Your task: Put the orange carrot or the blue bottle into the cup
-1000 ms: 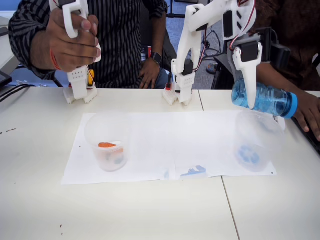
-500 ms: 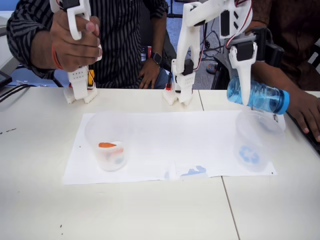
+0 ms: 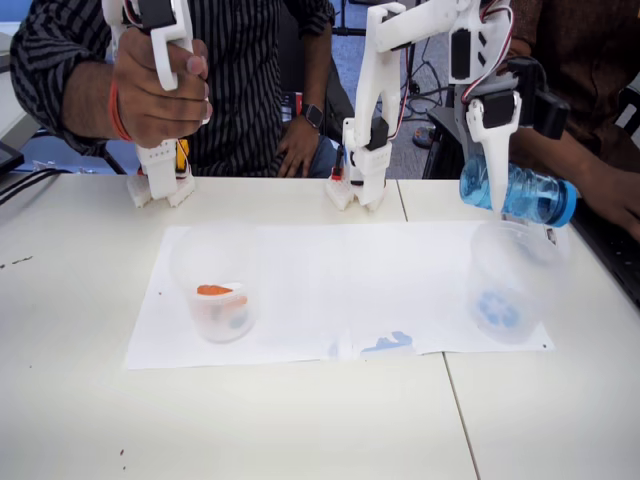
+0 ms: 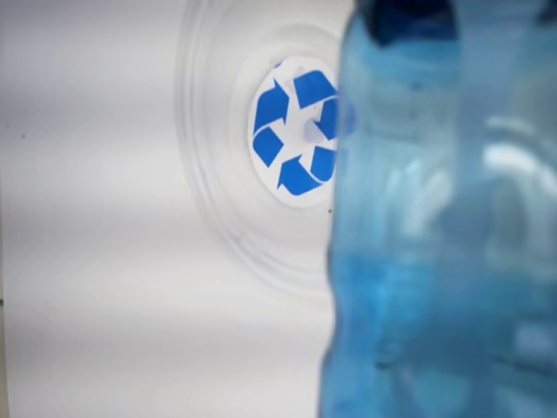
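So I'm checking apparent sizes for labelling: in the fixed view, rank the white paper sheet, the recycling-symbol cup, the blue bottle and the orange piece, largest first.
1. white paper sheet
2. cup
3. blue bottle, partly hidden by the gripper
4. orange piece

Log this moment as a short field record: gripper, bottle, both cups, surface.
gripper: gripper shut on the blue bottle, above the table
bottle pose: lying sideways, cap toward picture right in the fixed view, over the rim of the cup
cup: clear, upright, blue recycling symbol at its bottom, nothing inside
other cup: clear cup at picture left, orange mark inside
surface: white paper sheet under both cups
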